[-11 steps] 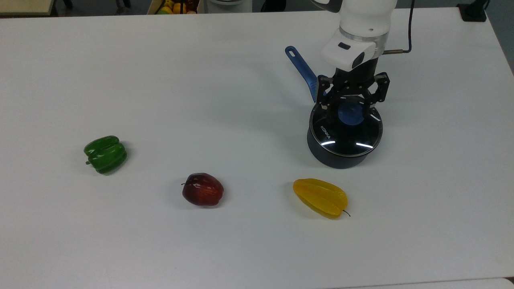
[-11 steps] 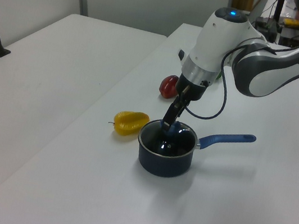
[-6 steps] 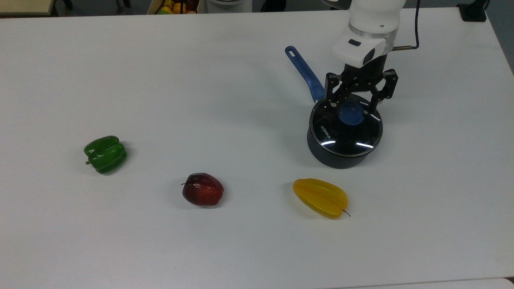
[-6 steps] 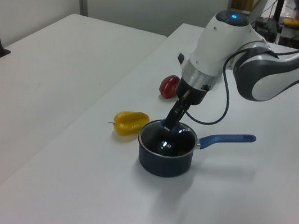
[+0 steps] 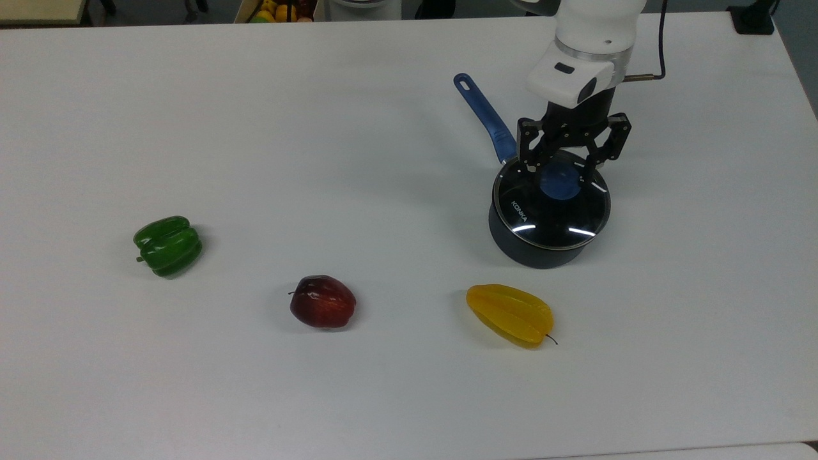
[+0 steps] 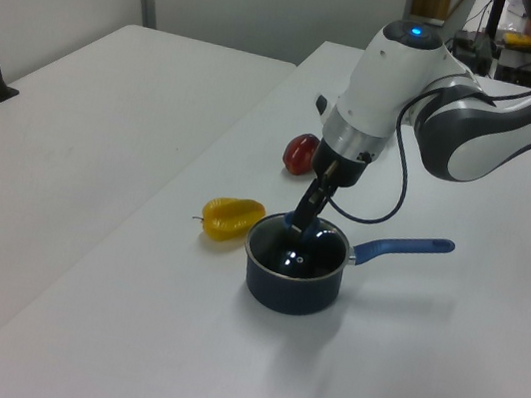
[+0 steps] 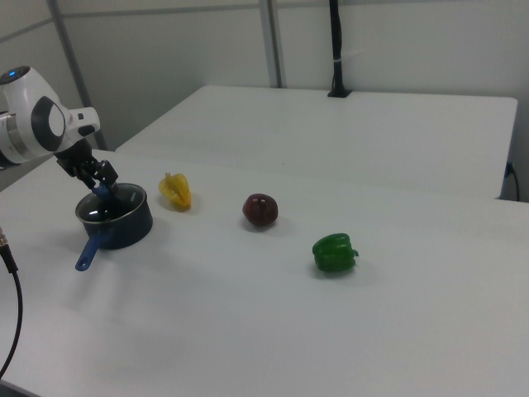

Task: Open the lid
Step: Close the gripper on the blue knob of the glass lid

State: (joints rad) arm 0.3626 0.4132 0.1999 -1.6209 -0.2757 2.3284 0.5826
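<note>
Shifted since earlier: end effector [image 5: 560, 165], now hovering spread open, empty. Lid [image 5: 551, 206]: seated on pot [image 5: 535, 250] directly beneath; likely rigid, slippery, breakable glass; grip by knob [image 5: 560, 181].

The lid [image 5: 551, 206] is a round disc of clear glass with a metal rim, a blue knob at its centre and white "KONKA" lettering near the lid's left edge in the top view; it lies flat and closed on the dark saucepan [image 5: 537, 250], toward the bench's [image 5: 319, 128] far right in the top view
</note>
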